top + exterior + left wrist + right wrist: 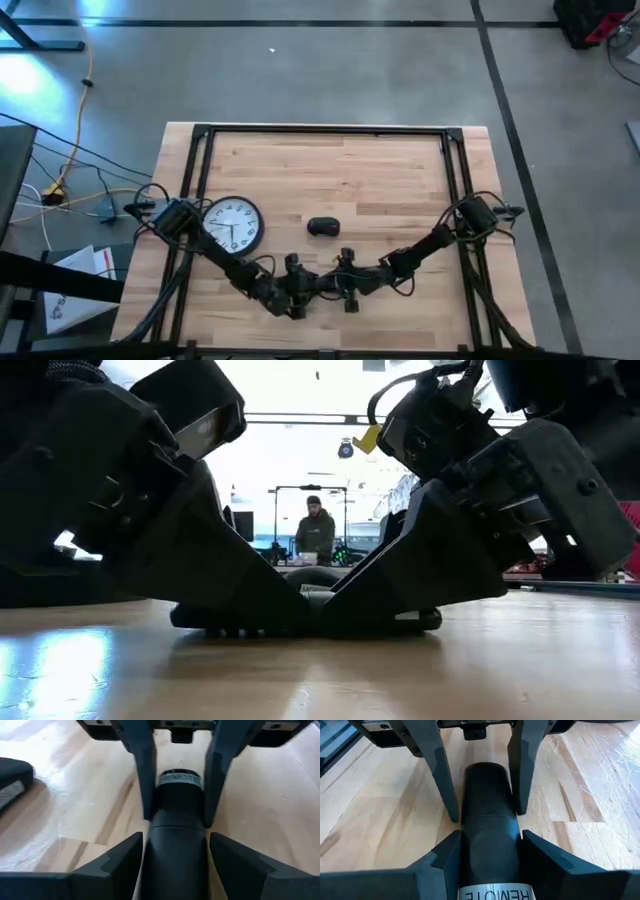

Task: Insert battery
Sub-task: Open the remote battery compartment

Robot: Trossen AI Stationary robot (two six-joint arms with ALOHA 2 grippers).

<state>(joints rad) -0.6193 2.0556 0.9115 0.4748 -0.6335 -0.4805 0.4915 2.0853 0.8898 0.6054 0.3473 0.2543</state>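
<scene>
A black remote [176, 835] lies flat on the wooden table near its front edge, its long axis running left to right. A white "REMOTE" label [495, 894] sits at its right end. My left gripper [175, 870] is shut on the remote's left end, and my right gripper [490, 865] is shut on the labelled right end. The two grippers face each other [322, 286], fingertips close together. In the low view both stand down at the table top around the remote [310, 598]. No battery is in view. My left gripper pinches the remote's two long sides [150, 845] between its fingers, at the unlabelled end. The fingers come in low from the table's left and lie along the remote, which rests on the table. My right gripper pinches the two long sides [465, 855] at the labelled end. Its fingers come in low from the table's right and lie along the remote, which lies flat on the wood.
A round wall clock [233, 223] lies face up at the left, beside the left arm. A small black rounded object [323, 227] sits just beyond the grippers. Bare wood fills the table's far half. A person stands in the room behind [318, 530].
</scene>
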